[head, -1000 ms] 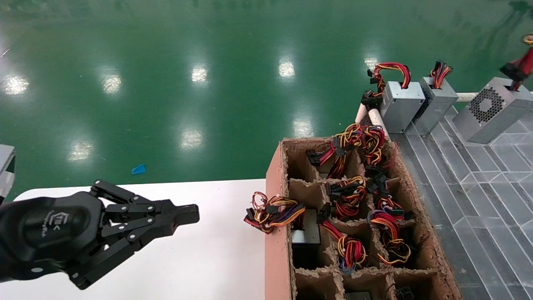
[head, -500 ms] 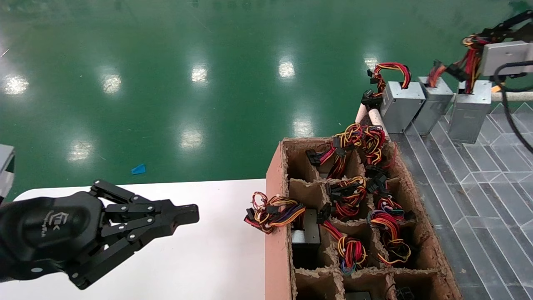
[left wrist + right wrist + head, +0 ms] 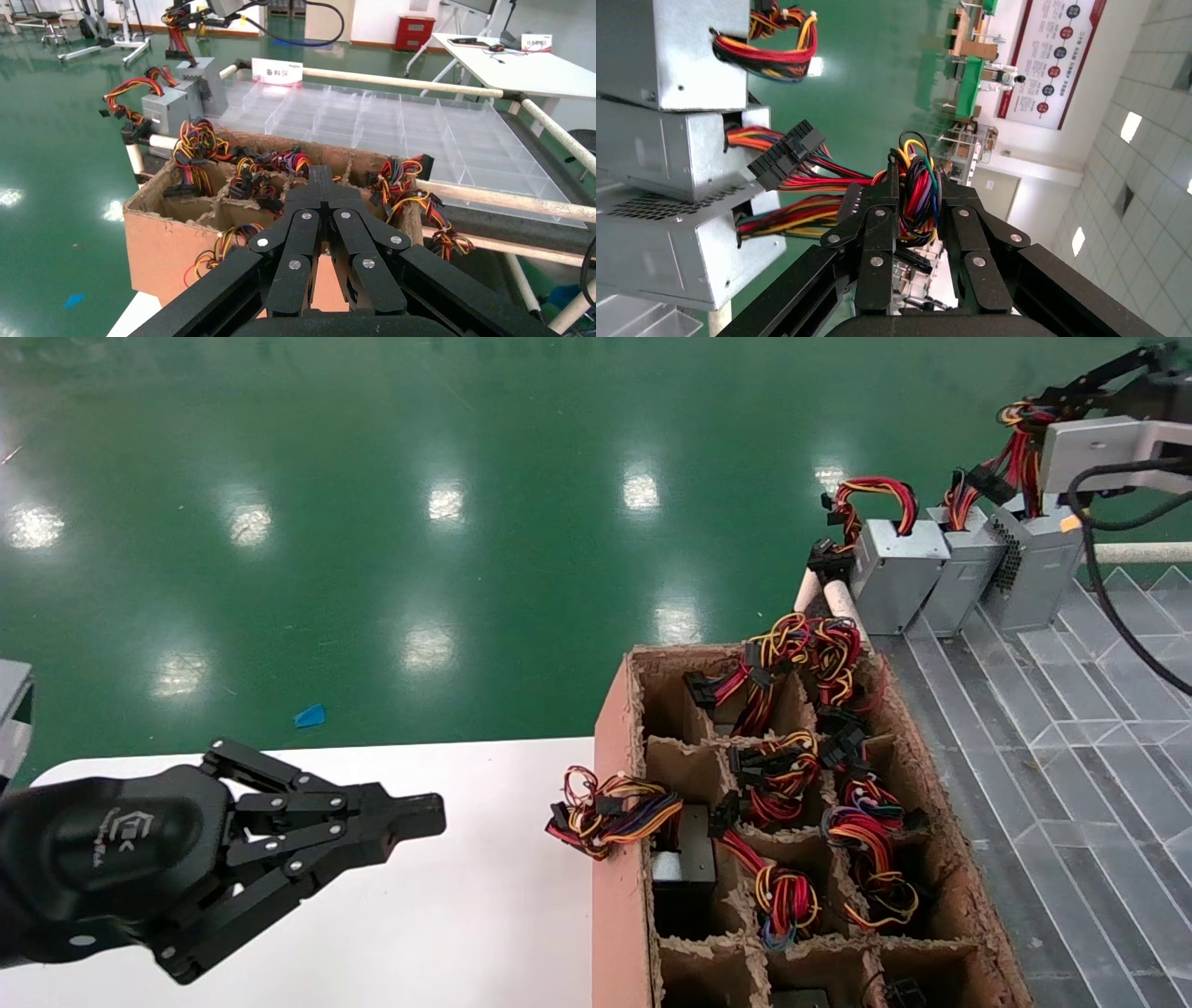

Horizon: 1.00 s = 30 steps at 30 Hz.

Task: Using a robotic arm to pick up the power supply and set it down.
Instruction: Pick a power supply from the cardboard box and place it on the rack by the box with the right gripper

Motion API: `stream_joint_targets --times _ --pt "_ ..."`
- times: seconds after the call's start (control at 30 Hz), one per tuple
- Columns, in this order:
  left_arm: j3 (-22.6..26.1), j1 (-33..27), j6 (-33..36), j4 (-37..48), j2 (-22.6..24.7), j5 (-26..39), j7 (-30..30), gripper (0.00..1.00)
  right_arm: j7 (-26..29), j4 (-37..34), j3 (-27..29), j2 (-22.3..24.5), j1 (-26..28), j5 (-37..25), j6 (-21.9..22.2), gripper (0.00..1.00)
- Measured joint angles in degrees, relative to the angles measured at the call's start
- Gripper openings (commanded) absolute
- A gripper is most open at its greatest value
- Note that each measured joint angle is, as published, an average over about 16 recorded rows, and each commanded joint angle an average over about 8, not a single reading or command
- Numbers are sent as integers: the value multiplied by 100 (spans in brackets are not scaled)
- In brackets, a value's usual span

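We find the right tool (image 3: 916,184) clamped on the wire bundle (image 3: 921,196) of the power supply (image 3: 1034,561), which rests beside the two placed units (image 3: 922,570); release remains. Left tool (image 3: 410,817) pinched closed, idle.

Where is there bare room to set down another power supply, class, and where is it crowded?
Bare room: the clear ribbed tray right of the brown cardboard crate, in front of the row of silver metal power supplies; also the white table beyond the idle left claw. Crowded: the crate's wire-filled cells and the far row, where the right claw grips a wire bundle.
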Motion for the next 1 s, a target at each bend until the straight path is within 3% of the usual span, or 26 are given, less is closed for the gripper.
stream_joint_targets --times 0.6,1.0 --pt "0 0 0 0 0 0 0 0 -622 -1018 362 -270 111 485 739 0" --pt "0 0 0 0 0 0 0 0 -934 -1476 690 -408 143 960 966 0"
